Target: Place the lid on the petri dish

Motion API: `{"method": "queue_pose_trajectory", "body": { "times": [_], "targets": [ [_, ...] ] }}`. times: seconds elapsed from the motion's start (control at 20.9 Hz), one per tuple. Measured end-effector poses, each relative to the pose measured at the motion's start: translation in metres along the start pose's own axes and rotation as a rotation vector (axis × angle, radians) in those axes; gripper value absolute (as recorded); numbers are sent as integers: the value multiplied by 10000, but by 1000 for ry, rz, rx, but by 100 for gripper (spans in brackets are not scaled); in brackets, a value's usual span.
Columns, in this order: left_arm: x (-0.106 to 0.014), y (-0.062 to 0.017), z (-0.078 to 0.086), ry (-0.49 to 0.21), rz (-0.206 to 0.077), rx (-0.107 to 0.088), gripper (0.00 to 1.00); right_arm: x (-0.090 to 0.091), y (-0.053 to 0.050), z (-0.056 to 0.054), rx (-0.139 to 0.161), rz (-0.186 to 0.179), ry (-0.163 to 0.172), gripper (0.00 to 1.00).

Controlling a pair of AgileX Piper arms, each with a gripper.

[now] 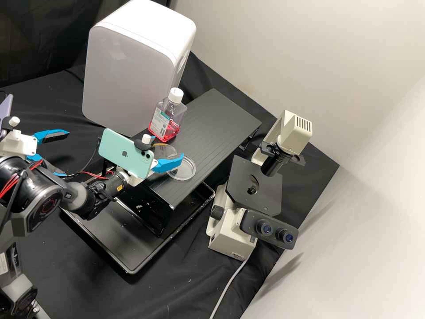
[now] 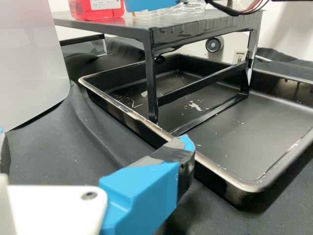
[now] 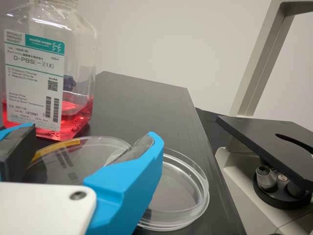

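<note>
Pinching the lid (image 1: 167,152), our right gripper (image 3: 85,147) holds it at ten o'clock from the petri dish (image 1: 183,170). If we drop it off to one side, it may land crooked.

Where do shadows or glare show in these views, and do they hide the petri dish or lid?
High view: the microscope throws a shadow on the pale surface beside it; the petri dish stands out against the shelf. Right wrist view: the bottle label shows faintly in the clear lid. Left wrist view: the tray rim catches light.
</note>
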Motion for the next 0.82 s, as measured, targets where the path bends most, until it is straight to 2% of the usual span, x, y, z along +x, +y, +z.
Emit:
{"method": "queue_pose_trajectory", "body": {
  "times": [0.14, 0.19, 0.24, 0.67, 0.82],
  "targets": [
    [0, -1, 3, -1, 0, -2, 100, 1, 6, 9, 0, 2, -3, 0],
    [0, -1, 3, -1, 0, -2, 100, -1, 11, 5, 0, 4, -2, 100],
    [0, -1, 3, -1, 0, -2, 100, -1, 11, 5, 0, 4, -2, 0],
    [-1, -3, 12, -5, -1, -1, 100, -3, 28, -6, 0, 18, 8, 0],
    [-1, -3, 12, -5, -1, -1, 100, -34, 102, 23, 4, 44, -5, 0]
  ]
}}
